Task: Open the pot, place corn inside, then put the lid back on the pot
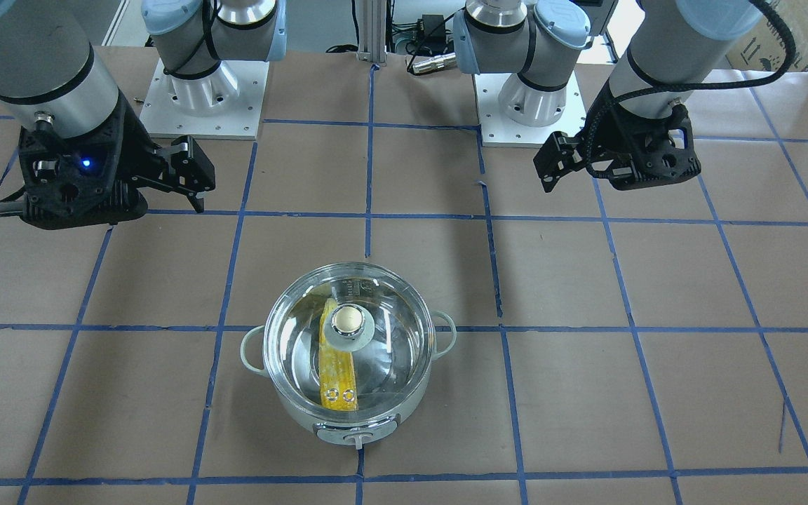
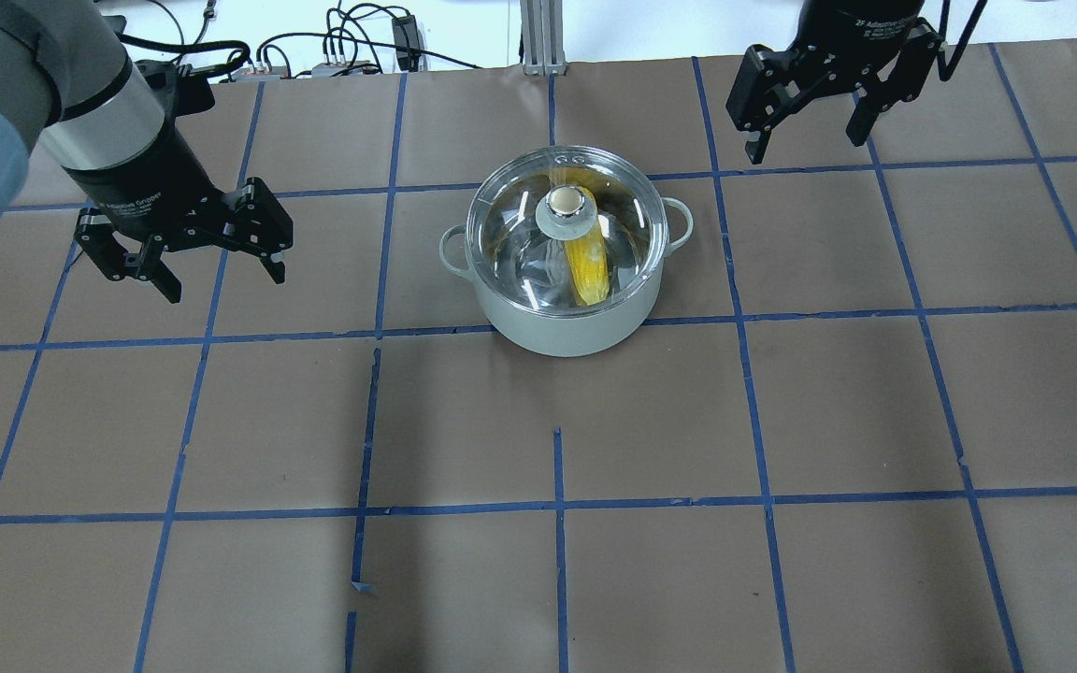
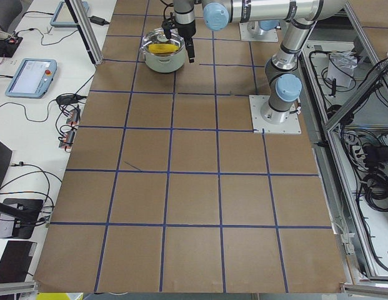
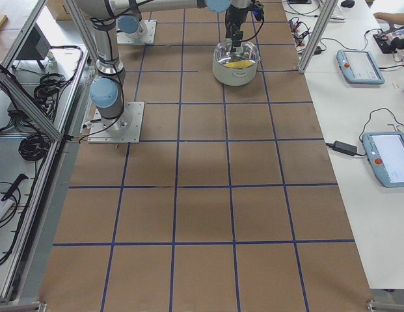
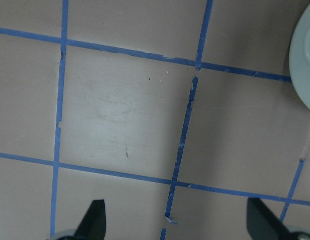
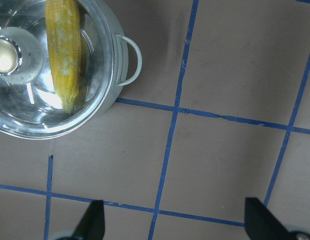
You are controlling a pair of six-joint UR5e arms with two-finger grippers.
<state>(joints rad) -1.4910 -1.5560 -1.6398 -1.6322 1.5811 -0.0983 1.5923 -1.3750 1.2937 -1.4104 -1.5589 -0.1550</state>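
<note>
Corn point(image 2: 588, 266) lies twelve-to-six in the pot point(image 2: 557, 329) under the lid point(image 2: 512, 217); left pincer point(image 2: 222, 282) spread at nine o'clock, right pincer point(image 2: 807, 145) spread at two.

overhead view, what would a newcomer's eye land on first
The pale pot in the upper middle of the view, with the yellow corn showing through the clear glass lid that sits on it. Next, the left gripper and right gripper, hanging on either side of it with jaws open and empty.
</note>
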